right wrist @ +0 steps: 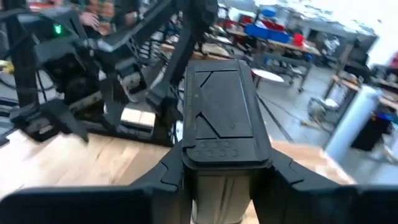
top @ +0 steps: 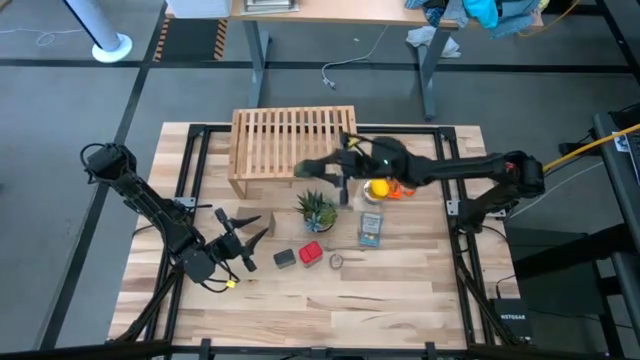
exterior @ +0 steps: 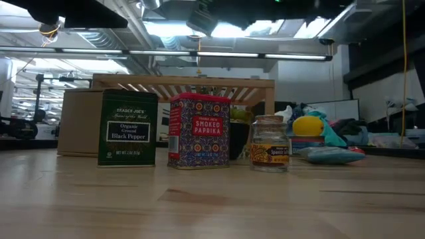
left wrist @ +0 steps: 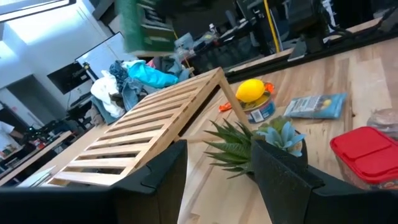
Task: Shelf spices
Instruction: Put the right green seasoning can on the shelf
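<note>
The light-wood slatted shelf (top: 295,140) stands at the table's far middle. Three spices stand in a row on the table near the front: a dark black pepper tin (top: 285,258) (exterior: 127,127), a red paprika tin (top: 311,251) (exterior: 199,131) and a small round jar (top: 336,261) (exterior: 269,143). My right gripper (top: 318,168) is shut on another dark green tin (right wrist: 224,112) (left wrist: 146,25), in the air by the shelf's near right corner. My left gripper (top: 250,240) (left wrist: 217,174) is open and empty, left of the row. My right gripper pinches the dark green tin between its two fingers (right wrist: 168,174), on the tin's two opposite sides (right wrist: 186,162) below its black lid (right wrist: 224,106). The lid end points back toward the wrist. The tin is lifted clear of the table and the shelf.
A small potted plant (top: 317,210) stands between the shelf and the row of spices. A flat blue packet (top: 371,228) lies right of it. A yellow lemon on a can (top: 378,188) and an orange item (top: 400,187) sit under my right arm.
</note>
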You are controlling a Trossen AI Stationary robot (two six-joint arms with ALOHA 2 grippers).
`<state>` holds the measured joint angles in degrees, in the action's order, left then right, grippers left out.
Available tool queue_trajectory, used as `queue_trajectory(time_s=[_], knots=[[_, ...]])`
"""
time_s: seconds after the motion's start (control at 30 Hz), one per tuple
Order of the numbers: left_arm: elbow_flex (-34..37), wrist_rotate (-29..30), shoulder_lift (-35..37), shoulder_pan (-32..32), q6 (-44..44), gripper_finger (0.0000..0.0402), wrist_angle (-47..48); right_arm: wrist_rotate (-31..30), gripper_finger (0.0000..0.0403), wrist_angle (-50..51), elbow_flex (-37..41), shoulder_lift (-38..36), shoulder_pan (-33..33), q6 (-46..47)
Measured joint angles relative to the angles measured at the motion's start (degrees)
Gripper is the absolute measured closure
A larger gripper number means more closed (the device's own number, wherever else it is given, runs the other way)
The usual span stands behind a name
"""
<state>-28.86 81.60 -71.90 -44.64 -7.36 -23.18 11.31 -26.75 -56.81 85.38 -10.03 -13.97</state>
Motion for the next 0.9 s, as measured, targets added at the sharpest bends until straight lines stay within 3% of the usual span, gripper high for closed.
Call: queue_trajectory(time_s=[0.37, 0.9], knots=[[-0.06, 0.02, 0.0, -0.36, 3.0, 0.023, 0.01, 13.41, 0.0284, 8.35, -20.09, 15.54, -4.42, -2.87], [-0.04, 0.06, 0.0, -5.21, 3.97, 0.023, 0.11, 15.17, 0.0284, 9.23, -33.31, 31.11, -8.55, -3.03]])
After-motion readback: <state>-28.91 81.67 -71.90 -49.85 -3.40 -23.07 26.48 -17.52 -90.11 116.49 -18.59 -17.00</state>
